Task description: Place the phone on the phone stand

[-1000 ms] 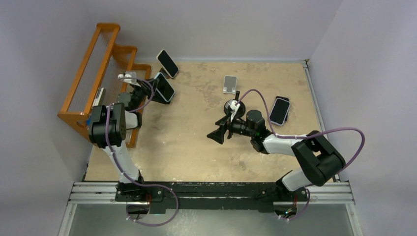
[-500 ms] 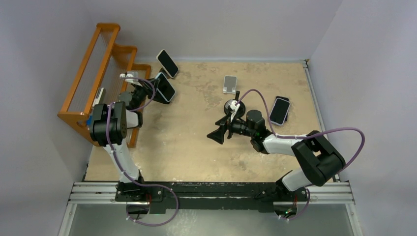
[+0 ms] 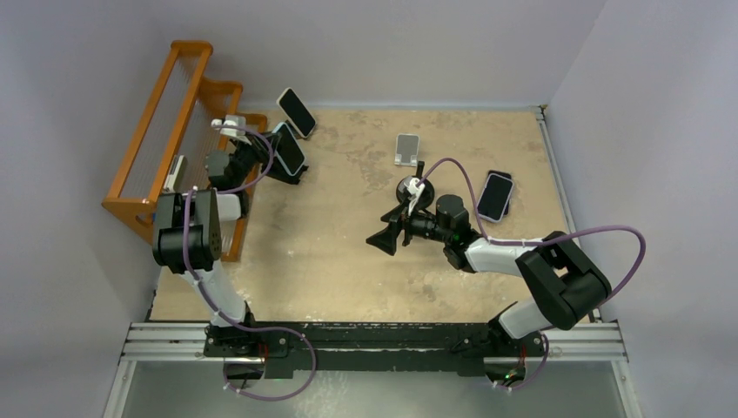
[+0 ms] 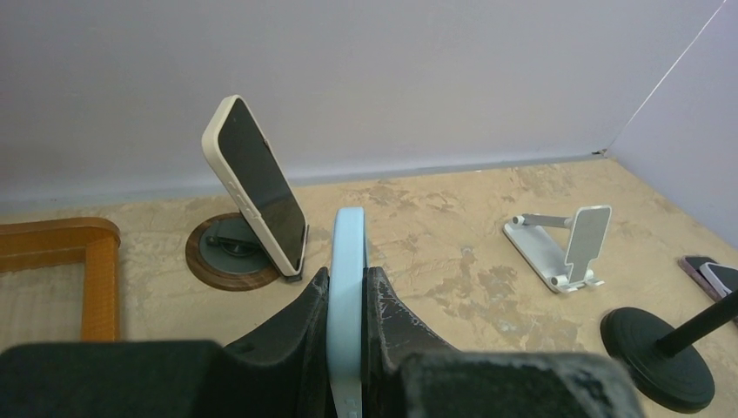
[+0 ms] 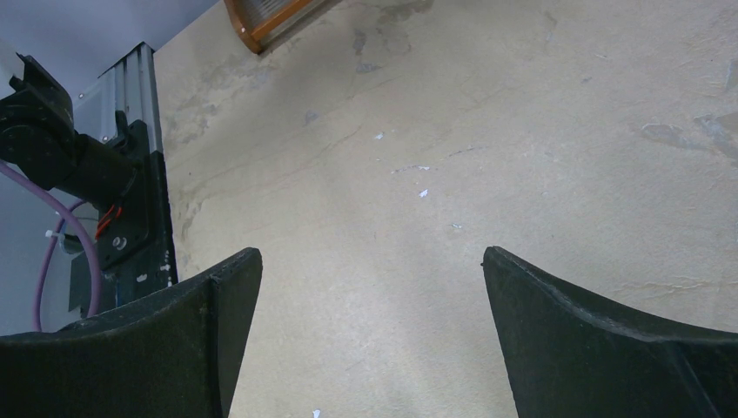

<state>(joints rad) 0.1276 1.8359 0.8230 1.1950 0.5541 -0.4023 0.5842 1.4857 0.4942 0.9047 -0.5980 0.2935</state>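
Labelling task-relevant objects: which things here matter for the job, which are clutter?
Job: blue phone, clamped in left gripper; empty white stand, likely target.
Lying about: cream phone on its round stand; wooden rack; dark phones lying flat; right gripper, open.

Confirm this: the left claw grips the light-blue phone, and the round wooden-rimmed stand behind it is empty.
Wrong on the stand. The left claw does grip the light-blue phone, but the round stand holds a cream-cased phone, seen in the left wrist view.

Phone stand (image 4: 585,237) right of round stand (image 4: 216,258)
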